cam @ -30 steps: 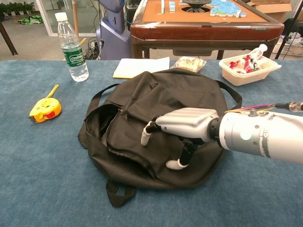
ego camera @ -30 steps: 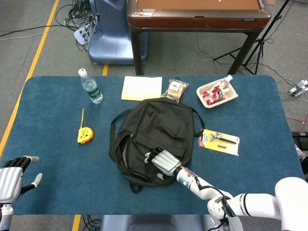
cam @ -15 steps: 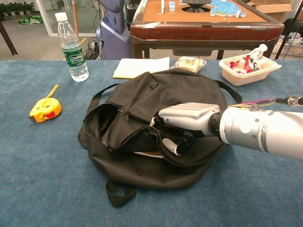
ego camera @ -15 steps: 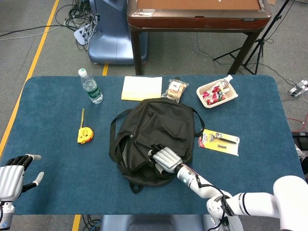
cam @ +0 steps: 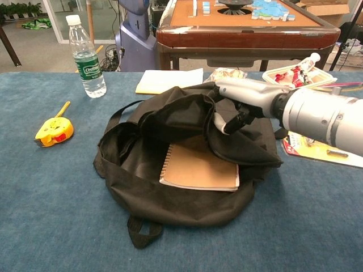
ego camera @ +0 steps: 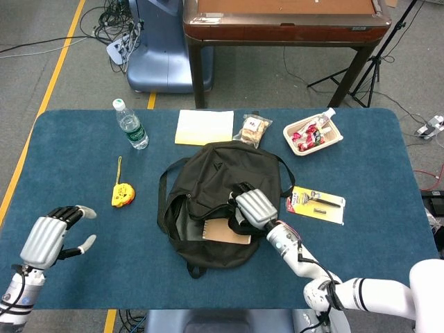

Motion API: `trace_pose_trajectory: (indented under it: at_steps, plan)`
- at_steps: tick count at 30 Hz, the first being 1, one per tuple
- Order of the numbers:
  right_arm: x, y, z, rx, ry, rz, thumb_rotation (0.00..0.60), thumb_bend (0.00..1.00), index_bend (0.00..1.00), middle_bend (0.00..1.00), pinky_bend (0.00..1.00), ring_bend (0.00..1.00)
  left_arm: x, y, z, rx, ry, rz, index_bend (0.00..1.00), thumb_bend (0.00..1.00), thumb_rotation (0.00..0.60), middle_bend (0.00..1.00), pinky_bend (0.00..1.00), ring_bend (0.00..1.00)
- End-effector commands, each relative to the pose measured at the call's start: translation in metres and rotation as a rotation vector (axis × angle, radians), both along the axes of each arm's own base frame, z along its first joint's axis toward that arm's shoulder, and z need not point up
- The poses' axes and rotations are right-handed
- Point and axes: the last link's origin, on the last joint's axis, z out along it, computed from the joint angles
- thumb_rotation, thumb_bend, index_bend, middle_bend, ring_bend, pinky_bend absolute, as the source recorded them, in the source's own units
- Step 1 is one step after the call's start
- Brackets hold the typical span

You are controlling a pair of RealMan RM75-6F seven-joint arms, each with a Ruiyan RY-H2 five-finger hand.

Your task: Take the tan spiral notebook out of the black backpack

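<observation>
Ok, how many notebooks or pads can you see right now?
2. A tan spiral notebook lies inside the open backpack, whose flap the right hand holds up. A yellow pad lies behind the backpack. Others may be hidden inside.

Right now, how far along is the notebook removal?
Done: the right hand grips the backpack flap and holds it up, exposing the tan spiral notebook. In hand: only the flap. Left: the notebook lies inside the bag, untouched; the left hand hovers open above the table, apart from the bag.
</observation>
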Motion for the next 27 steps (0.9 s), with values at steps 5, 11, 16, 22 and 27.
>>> trace_pose_trajectory:
  at_steps: [5, 11, 16, 22, 27]
  plan:
    - [-0.008, -0.009, 0.011, -0.044, -0.022, -0.084, 0.600, 0.74, 0.75, 0.39, 0.14, 0.13, 0.061, 0.025, -0.050, -0.211, -0.129, -0.351, 0.49, 0.25, 0.600, 0.54, 0.48, 0.49]
    - [-0.013, -0.014, 0.012, -0.071, -0.050, -0.133, 0.600, 0.74, 0.75, 0.39, 0.14, 0.13, 0.090, 0.038, -0.092, -0.332, -0.164, -0.488, 0.51, 0.25, 0.600, 0.57, 0.53, 0.52]
    - [-0.012, -0.015, 0.013, -0.070, -0.083, -0.158, 0.600, 0.74, 0.75, 0.39, 0.14, 0.13, 0.103, 0.052, -0.124, -0.390, -0.110, -0.555, 0.51, 0.25, 0.600, 0.58, 0.53, 0.52]
    - [-0.010, -0.015, 0.012, -0.008, -0.113, -0.184, 0.600, 0.74, 0.75, 0.39, 0.14, 0.13, 0.103, 0.073, -0.157, -0.397, -0.013, -0.611, 0.50, 0.25, 0.600, 0.57, 0.54, 0.51]
    - [-0.008, -0.015, 0.014, 0.000, -0.117, -0.183, 0.600, 0.74, 0.75, 0.39, 0.14, 0.13, 0.100, 0.087, -0.173, -0.387, 0.032, -0.616, 0.44, 0.25, 0.600, 0.50, 0.54, 0.47]
